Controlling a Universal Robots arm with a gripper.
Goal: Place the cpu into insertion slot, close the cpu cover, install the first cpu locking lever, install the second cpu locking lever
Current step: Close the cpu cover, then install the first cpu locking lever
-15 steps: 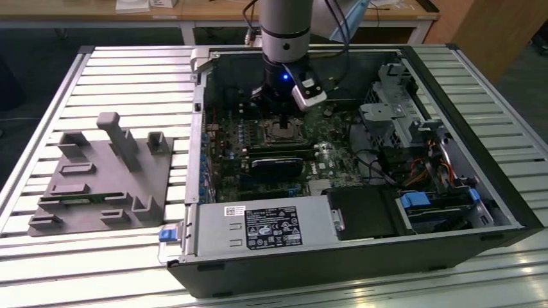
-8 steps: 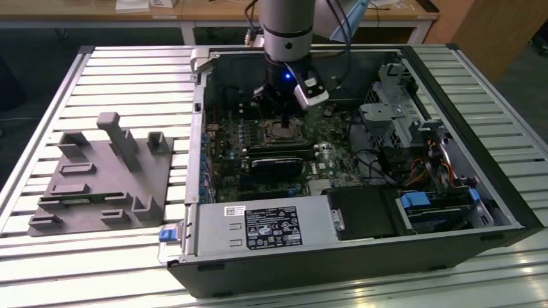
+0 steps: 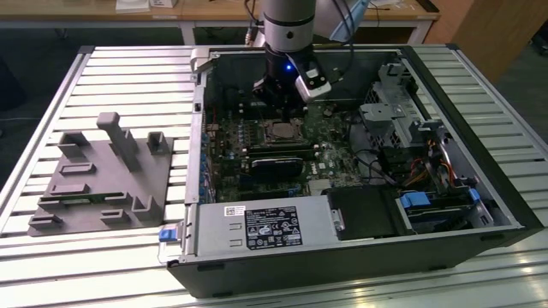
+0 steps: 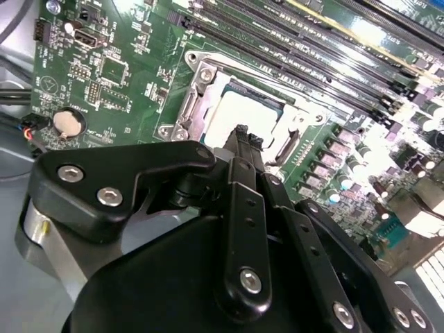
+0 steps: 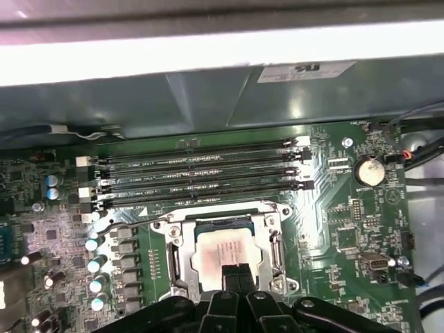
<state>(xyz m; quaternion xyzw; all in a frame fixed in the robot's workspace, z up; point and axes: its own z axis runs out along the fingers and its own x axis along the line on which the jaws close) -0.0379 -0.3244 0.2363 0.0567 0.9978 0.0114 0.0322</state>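
Cpu (image 5: 220, 251) seated, cpu cover (image 5: 275, 251) lying over it.
Gripper (image 5: 236, 273) hovers just above, fingers pinched together, holding nothing.

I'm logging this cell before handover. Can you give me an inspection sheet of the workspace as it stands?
Surface: slatted metal table with an open computer case on it.
Job's things: chip sits in the socket; cover appears to lie flat around it; lever state cannot be told.
Clutter: grey holder tray beside the case.
Grippers: gripper shut, over the chip; contact unclear.
Cables: orange and black wires inside the case.
Surroundings: wooden desks behind.
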